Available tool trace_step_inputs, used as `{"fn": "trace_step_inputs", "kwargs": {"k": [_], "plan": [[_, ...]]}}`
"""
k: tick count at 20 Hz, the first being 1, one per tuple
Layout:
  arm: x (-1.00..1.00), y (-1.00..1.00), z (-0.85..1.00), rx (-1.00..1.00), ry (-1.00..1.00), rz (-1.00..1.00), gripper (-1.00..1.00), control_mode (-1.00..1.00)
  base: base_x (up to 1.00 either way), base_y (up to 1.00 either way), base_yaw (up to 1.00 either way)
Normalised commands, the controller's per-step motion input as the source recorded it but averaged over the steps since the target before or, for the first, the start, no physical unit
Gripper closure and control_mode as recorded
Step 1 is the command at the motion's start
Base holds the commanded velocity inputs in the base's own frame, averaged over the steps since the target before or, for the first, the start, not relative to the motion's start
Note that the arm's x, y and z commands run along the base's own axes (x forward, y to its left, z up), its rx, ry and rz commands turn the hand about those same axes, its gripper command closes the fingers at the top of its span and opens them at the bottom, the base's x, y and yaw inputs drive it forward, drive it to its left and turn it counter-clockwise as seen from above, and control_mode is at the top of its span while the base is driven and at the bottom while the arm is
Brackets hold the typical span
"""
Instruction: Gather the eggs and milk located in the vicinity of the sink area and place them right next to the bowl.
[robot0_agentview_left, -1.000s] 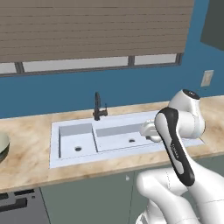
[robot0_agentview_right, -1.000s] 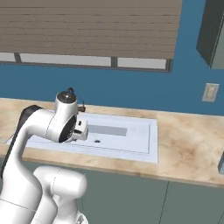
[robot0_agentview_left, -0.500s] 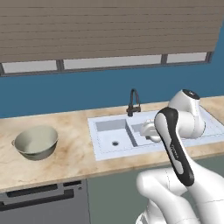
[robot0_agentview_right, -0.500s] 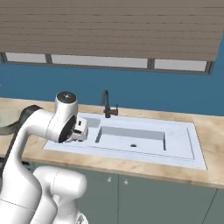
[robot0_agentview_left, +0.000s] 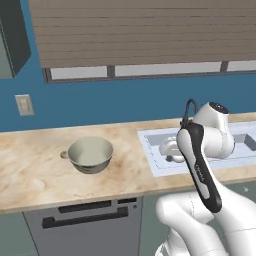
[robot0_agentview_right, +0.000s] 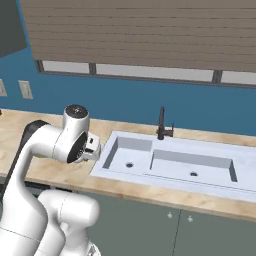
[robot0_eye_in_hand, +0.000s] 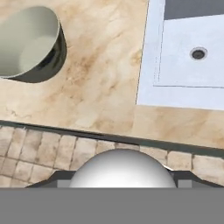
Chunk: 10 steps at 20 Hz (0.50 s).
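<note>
On counter left of sink (robot0_agentview_left: 155, 150): bowl (robot0_agentview_left: 90, 154), well apart from fingers; finger spread indiscernible.

The white arm (robot0_agentview_left: 200, 165) is folded at the elbow, wrist pointing down
</note>
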Motion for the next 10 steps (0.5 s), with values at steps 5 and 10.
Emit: {"fn": "trace_step_inputs", "kwargs": {"k": [5,10], "plan": [[0.0,0.0,0.0,0.0,0.0,0.0,1.0,1.0,0.02,0.69,0.01],[0.0,0.0,0.0,0.0,0.0,0.0,1.0,1.0,0.01,0.68,0.0]]}}
